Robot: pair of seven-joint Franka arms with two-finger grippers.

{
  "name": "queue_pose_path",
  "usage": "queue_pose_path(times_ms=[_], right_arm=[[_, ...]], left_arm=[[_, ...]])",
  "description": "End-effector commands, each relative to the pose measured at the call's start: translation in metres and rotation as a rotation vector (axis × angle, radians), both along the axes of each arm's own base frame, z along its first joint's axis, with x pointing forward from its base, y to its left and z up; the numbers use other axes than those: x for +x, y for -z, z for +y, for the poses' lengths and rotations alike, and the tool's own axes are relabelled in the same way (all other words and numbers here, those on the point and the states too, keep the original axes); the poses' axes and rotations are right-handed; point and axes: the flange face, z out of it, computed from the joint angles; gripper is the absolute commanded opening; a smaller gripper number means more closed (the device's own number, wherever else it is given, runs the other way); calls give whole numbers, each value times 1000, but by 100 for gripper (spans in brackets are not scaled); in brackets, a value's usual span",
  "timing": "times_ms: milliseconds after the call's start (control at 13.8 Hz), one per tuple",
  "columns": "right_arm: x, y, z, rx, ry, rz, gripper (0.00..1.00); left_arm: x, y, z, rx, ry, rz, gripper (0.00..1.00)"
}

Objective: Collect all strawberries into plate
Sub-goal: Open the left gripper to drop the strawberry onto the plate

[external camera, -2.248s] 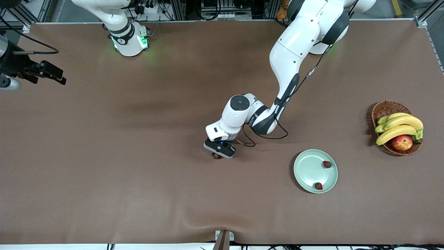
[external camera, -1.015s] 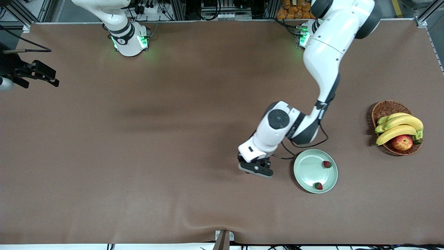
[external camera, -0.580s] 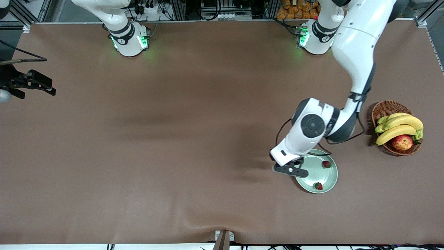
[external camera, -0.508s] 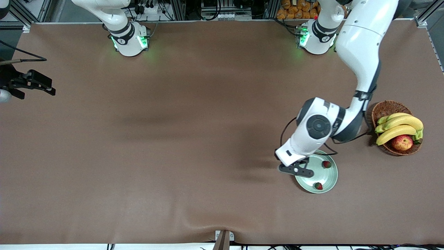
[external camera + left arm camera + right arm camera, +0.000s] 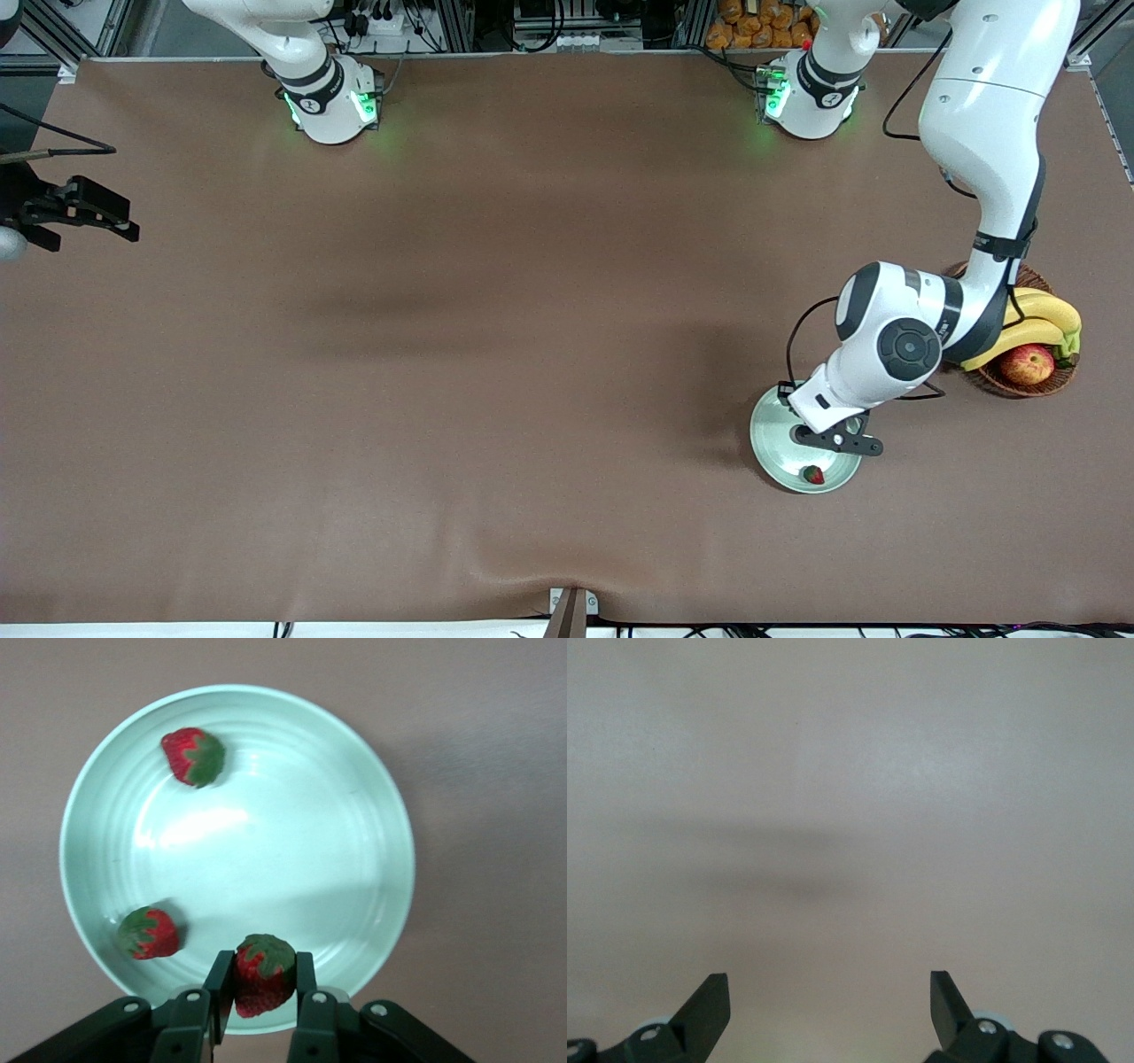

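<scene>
Mint-green plate (image 5: 372,806) on the worktop (image 5: 443,354) holds two strawberries (image 5: 193,757) as the left claw (image 5: 264,985), clenched on a third strawberry (image 5: 262,974), hangs over its inside, where a release would drop it onto the plate; the right claw (image 5: 830,997) waits spread wide.

I saw a wicker basket (image 5: 974,377) at the left arm's end of the brown bench (image 5: 443,354), holding bananas (image 5: 1041,323) and an apple (image 5: 1028,364).

Red, green-topped strawberries (image 5: 194,757) on a mint-green plate (image 5: 354,868).
</scene>
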Motion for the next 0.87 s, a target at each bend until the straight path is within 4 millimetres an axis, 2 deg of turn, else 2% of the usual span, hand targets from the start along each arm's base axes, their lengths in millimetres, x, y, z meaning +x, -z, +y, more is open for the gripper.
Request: queue_pose_path(times_ms=[0,73,145,363,435,798], right_arm=[[1,-3,-4,-17,80,9,100],[-1,-2,-1,-20,139,29,100],[-3,0,-2,-21,168,47,100],[-3,0,-4,-16,176,47,100],[-3,0,-3,-12,177,49,100],[-3,-1,-3,-7,177,44,100]], left_arm=[[0,-1,2,32,35,-15,6],[3,1,3,42,37,-20,12],[4,4,3,42,34,-19,28],[6,8,5,33,30,-33,92],[7,7,7,32,18,-33,100],[12,-4,28,35,-1,-49,100]])
